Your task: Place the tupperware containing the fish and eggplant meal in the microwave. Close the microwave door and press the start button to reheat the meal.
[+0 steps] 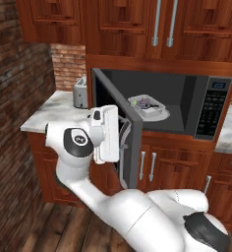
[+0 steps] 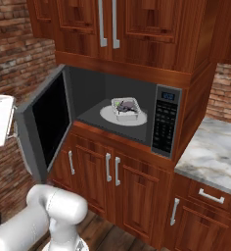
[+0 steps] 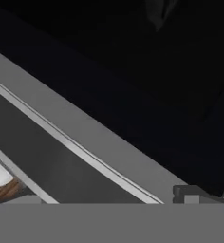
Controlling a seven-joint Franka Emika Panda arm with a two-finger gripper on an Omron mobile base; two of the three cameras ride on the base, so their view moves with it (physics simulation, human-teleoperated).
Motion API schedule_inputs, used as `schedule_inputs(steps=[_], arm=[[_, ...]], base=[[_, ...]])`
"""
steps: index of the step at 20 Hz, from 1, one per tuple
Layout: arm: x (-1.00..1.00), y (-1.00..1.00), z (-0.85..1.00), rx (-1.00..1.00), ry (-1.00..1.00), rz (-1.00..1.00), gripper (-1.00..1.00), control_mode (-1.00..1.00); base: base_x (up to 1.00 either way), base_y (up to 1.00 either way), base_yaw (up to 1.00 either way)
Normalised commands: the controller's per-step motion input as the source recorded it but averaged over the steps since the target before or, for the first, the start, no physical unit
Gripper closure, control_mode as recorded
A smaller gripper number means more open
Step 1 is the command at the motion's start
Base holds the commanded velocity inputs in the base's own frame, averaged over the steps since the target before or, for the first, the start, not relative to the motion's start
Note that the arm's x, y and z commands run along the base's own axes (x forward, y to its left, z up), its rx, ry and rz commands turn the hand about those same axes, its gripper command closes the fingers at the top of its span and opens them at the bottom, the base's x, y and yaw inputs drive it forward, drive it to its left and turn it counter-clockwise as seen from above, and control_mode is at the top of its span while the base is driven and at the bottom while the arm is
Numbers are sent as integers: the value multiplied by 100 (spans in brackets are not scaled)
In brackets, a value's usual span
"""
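Judging by how things lie, you have the first part of the job behind you: the tupperware (image 1: 148,107) sits inside the microwave (image 2: 137,73), resting on the pale round turntable plate (image 2: 107,114) near the middle of the dark cavity, with the fish and eggplant meal (image 2: 124,105) showing as dark lumps and a touch of green inside it. Nothing is pinched in the gripper (image 1: 124,140); its fingers stand spread wide, and from the left base camera you can see the hand tucked in close against the outer face of the microwave door (image 2: 45,128). That door hangs swung well out to the left on its hinge, its black glass window turned toward the room, so the closing step is not yet done. The hand camera looks straight along the door's grey frame and dark glass at very close range, which suggests you are placed to push the door shut; whether the fingers actually touch the panel cannot be told. After that, you have the black keypad strip (image 2: 165,121) on the right of the cavity to reach, and the start button on it to press. The small silver toaster (image 1: 80,92) on the marble counter (image 1: 49,112) plays no part.
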Motion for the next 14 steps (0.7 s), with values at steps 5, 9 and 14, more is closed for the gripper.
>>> schedule_inputs(steps=[5,9,14], arm=[[-6,-81,0,0,11,-17,-100,-100],[0,-72,0,0,18,-18,-100,-100],[0,-64,0,-2,19,-18,-100,-100]], base=[[0,0,0],[0,0,0],[0,0,0]])
